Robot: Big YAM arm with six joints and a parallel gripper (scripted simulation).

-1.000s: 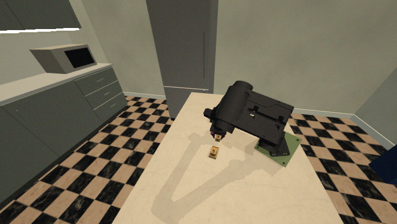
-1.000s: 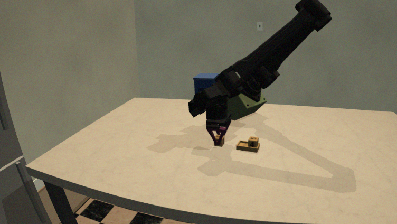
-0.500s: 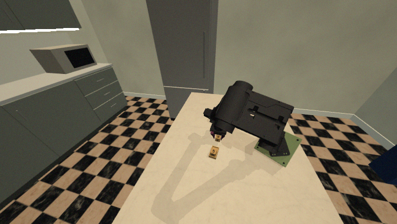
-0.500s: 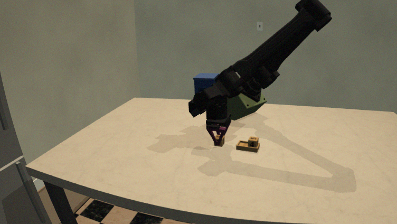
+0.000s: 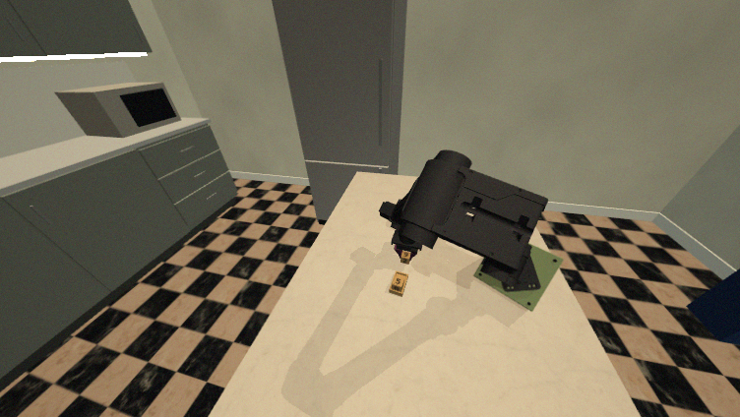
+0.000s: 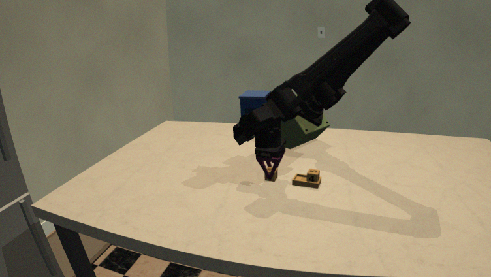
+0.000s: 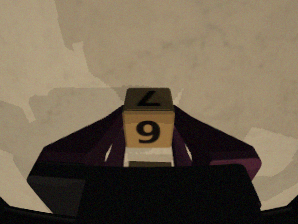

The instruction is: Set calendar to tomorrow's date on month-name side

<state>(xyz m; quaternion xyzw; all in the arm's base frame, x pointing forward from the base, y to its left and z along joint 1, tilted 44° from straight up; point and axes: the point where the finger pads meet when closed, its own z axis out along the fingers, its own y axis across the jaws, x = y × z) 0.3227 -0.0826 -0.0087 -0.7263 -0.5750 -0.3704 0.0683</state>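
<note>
Check the claw [image 5: 404,257] [image 6: 270,173] [image 7: 148,112] first: its fingers stand against two opposite sides of the loose cube [image 5: 405,256] [image 6: 273,176] [image 7: 148,130], so treat it as grasping that cube. The cube is at or close to the worktop [image 5: 362,362] [image 6: 172,223] [image 7: 225,50], beside the tray; you cannot tell whether its underside touches. The wrist view shows a 7-like mark on one face and a 6 or 9 on the next. Confirm which digit the date needs before you commit, as the month's name is not legible here. If the cube needs turning, lift it straight up, rotate it in free space, and keep the grip square to its faces; an off-centre pinch may let it pivot. Next, note the tray [image 5: 397,294] [image 6: 300,183]: it lies flat, with the seated cube [image 5: 398,281] [image 6: 313,175] in one half, 5 uppermost, 4 on a side, and the other half vacant. Lower vertically into that half, avoid bumping the neighbour or rim, release only at floor contact, then withdraw upward.

— Do you see some change on the table, compared with the earlier pictures?
— I look carefully, and I find no clear change. The arm, the cube [image 5: 405,256] [image 7: 148,129] at the gripper [image 5: 405,254] [image 6: 270,174] [image 7: 148,112] and the tray [image 5: 399,293] [image 6: 305,183] with its cube [image 5: 398,282] [image 6: 313,175] all match.
— And the gripper's fingers?
— If they shift a little, it is too small to tell.
</note>
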